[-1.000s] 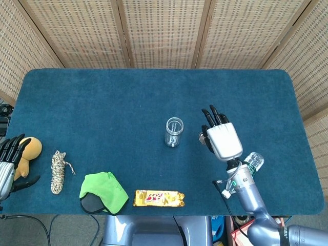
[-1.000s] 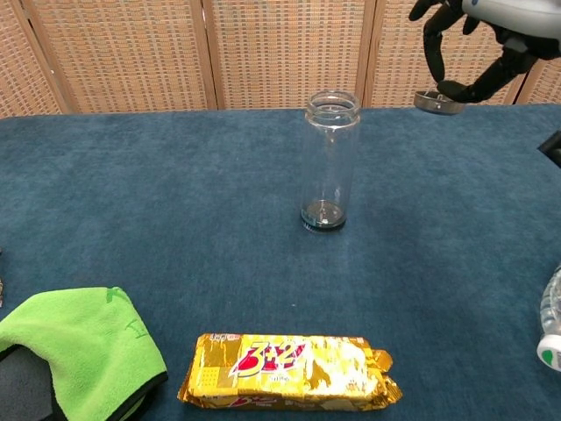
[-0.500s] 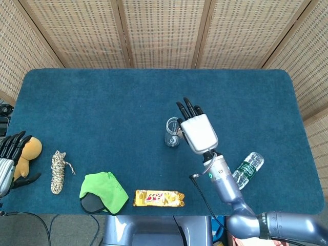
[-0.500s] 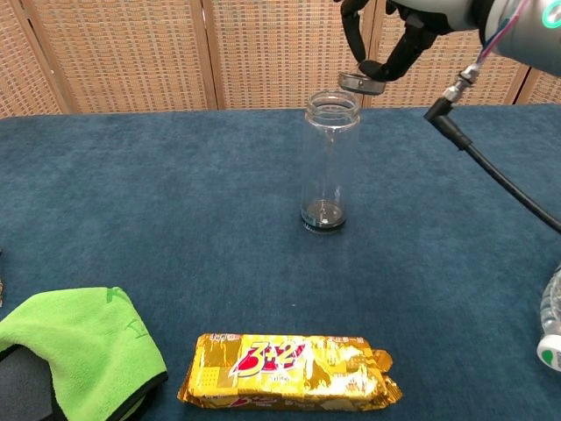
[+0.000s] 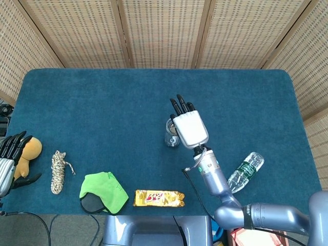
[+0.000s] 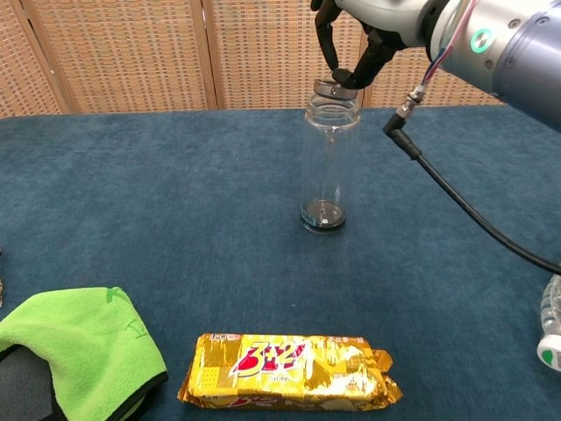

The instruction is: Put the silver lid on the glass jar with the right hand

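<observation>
The clear glass jar [image 6: 330,162] stands upright mid-table; in the head view the jar [image 5: 170,135] is partly covered by my right hand [image 5: 187,124]. In the chest view my right hand [image 6: 359,35] pinches the silver lid [image 6: 332,88] between thumb and fingers, right over the jar's mouth; I cannot tell whether the lid touches the rim. The lid is partly hidden under the hand in the head view. My left hand [image 5: 9,159] hovers at the table's left edge, fingers spread, beside a yellow plush toy [image 5: 28,151].
A gold snack packet [image 6: 287,372] lies near the front edge, with a green cloth [image 6: 77,348] over a dark object to its left. A coiled rope [image 5: 59,171] lies at the left. A plastic water bottle [image 5: 245,171] lies right of my right arm.
My right hand carried the silver lid leftward from the right of the jar to directly above its mouth. The left hand stayed put.
</observation>
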You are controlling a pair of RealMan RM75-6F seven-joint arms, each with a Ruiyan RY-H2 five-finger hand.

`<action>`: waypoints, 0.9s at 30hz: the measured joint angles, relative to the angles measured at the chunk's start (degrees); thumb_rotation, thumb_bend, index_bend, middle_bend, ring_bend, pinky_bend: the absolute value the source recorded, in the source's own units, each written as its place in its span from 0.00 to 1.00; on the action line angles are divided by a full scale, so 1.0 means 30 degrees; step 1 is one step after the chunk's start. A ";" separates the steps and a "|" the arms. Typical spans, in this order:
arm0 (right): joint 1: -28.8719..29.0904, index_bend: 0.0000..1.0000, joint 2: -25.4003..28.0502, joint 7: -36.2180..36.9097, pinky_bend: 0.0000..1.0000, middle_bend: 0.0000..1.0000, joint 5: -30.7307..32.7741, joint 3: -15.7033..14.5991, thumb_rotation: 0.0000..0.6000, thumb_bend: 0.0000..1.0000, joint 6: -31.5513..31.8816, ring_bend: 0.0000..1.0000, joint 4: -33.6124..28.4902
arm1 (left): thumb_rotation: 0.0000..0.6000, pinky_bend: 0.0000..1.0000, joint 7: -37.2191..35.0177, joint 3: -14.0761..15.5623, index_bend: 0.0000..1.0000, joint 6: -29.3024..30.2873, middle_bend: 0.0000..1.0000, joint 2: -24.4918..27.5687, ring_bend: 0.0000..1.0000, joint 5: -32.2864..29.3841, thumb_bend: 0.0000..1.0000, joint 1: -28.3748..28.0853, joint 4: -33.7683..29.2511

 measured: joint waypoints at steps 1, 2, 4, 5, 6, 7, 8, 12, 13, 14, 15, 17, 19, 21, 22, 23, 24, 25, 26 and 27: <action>0.0170 0.62 -0.0184 0.0097 0.31 0.19 -0.0085 0.0004 1.00 0.56 0.0059 0.01 0.0242 | 1.00 0.00 -0.0060 -0.0005 0.00 -0.0008 0.00 0.0005 0.00 -0.0021 0.17 -0.0002 0.0026; 0.0287 0.62 -0.0300 0.0167 0.31 0.19 -0.0149 0.0003 1.00 0.56 0.0102 0.01 0.0393 | 1.00 0.00 -0.0108 -0.0007 0.00 -0.0014 0.00 0.0011 0.00 -0.0034 0.17 -0.0003 0.0046; 0.0513 0.62 -0.0522 0.0355 0.31 0.19 -0.0285 -0.0007 1.00 0.56 0.0164 0.01 0.0704 | 1.00 0.00 -0.0213 -0.0005 0.00 -0.0021 0.00 0.0021 0.00 -0.0049 0.17 -0.0003 0.0088; 0.0572 0.62 -0.0602 0.0422 0.31 0.19 -0.0334 -0.0023 1.00 0.56 0.0180 0.01 0.0832 | 1.00 0.00 -0.0254 -0.0003 0.00 -0.0028 0.00 0.0021 0.00 -0.0061 0.17 -0.0004 0.0115; 0.0626 0.62 -0.0678 0.0476 0.31 0.19 -0.0376 -0.0045 1.00 0.56 0.0193 0.01 0.0954 | 1.00 0.00 -0.0281 0.0003 0.00 -0.0048 0.00 0.0018 0.00 -0.0070 0.17 -0.0008 0.0139; 0.0697 0.62 -0.0777 0.0530 0.31 0.19 -0.0421 -0.0089 1.00 0.56 0.0204 0.01 0.1113 | 1.00 0.00 -0.0299 0.0009 0.00 -0.0074 0.00 0.0017 0.00 -0.0075 0.17 -0.0015 0.0157; 0.0747 0.62 -0.0848 0.0569 0.31 0.19 -0.0450 -0.0129 1.00 0.56 0.0208 0.01 0.1223 | 1.00 0.00 -0.0311 0.0016 0.00 -0.0107 0.00 0.0015 0.00 -0.0080 0.17 -0.0026 0.0177; 0.0913 0.62 -0.1154 0.0765 0.31 0.19 -0.0489 -0.0293 1.00 0.56 0.0213 0.01 0.1664 | 1.00 0.00 -0.0399 0.0025 0.00 -0.0197 0.00 -0.0007 0.00 -0.0112 0.17 -0.0071 0.0260; 0.0956 0.62 -0.1238 0.0831 0.31 0.19 -0.0483 -0.0337 1.00 0.56 0.0207 0.01 0.1806 | 1.00 0.00 -0.0423 0.0024 0.00 -0.0189 0.00 -0.0012 0.00 -0.0109 0.17 -0.0073 0.0279; 0.0987 0.62 -0.1299 0.0880 0.31 0.19 -0.0475 -0.0364 1.00 0.56 0.0202 0.01 0.1918 | 1.00 0.00 -0.0440 0.0026 0.00 -0.0183 0.00 -0.0023 0.00 -0.0104 0.17 -0.0074 0.0288; 0.1018 0.62 -0.1362 0.0929 0.31 0.19 -0.0463 -0.0385 1.00 0.56 0.0197 0.01 0.2030 | 1.00 0.00 -0.0458 0.0034 0.00 -0.0191 0.00 -0.0036 0.00 -0.0085 0.17 -0.0084 0.0298; 0.1100 0.62 -0.1504 0.1051 0.31 0.19 -0.0431 -0.0426 1.00 0.56 0.0172 0.01 0.2312 | 1.00 0.00 -0.0448 0.0069 0.00 -0.0232 0.00 -0.0048 0.00 -0.0034 0.17 -0.0106 0.0310; 0.1189 0.62 -0.1622 0.1150 0.31 0.19 -0.0428 -0.0463 1.00 0.56 0.0154 0.01 0.2567 | 1.00 0.00 -0.0413 0.0093 0.00 -0.0262 0.00 -0.0077 0.00 0.0001 0.17 -0.0131 0.0317; 0.1255 0.62 -0.1699 0.1221 0.31 0.19 -0.0453 -0.0483 1.00 0.56 0.0158 0.01 0.2743 | 1.00 0.00 -0.0392 0.0103 0.00 -0.0284 0.00 -0.0105 0.00 0.0022 0.17 -0.0156 0.0341; 0.1300 0.62 -0.1743 0.1258 0.31 0.19 -0.0484 -0.0483 1.00 0.56 0.0176 0.01 0.2866 | 1.00 0.00 -0.0391 0.0099 0.00 -0.0297 0.00 -0.0115 0.00 0.0019 0.17 -0.0170 0.0352; 0.1330 0.62 -0.1767 0.1277 0.31 0.19 -0.0523 -0.0482 1.00 0.56 0.0202 0.01 0.2961 | 1.00 0.00 -0.0390 0.0103 0.00 -0.0317 0.00 -0.0123 0.00 0.0012 0.17 -0.0175 0.0364; 0.1350 0.62 -0.1786 0.1299 0.31 0.19 -0.0570 -0.0490 1.00 0.56 0.0234 0.01 0.3059 | 1.00 0.00 -0.0390 0.0104 0.00 -0.0341 0.00 -0.0133 0.00 -0.0001 0.17 -0.0185 0.0382; 0.1368 0.62 -0.1809 0.1337 0.31 0.19 -0.0623 -0.0518 1.00 0.56 0.0267 0.01 0.3175 | 1.00 0.00 -0.0396 0.0104 0.00 -0.0354 0.00 -0.0144 0.00 -0.0019 0.17 -0.0193 0.0397; 0.1375 0.62 -0.1817 0.1343 0.31 0.19 -0.0649 -0.0561 1.00 0.56 0.0284 0.01 0.3252 | 1.00 0.00 -0.0402 0.0102 0.00 -0.0361 0.00 -0.0148 0.00 -0.0031 0.17 -0.0198 0.0406; 0.1377 0.62 -0.1822 0.1329 0.31 0.19 -0.0666 -0.0614 1.00 0.56 0.0302 0.01 0.3323 | 1.00 0.00 -0.0398 0.0105 0.00 -0.0363 0.00 -0.0151 0.00 -0.0029 0.17 -0.0200 0.0408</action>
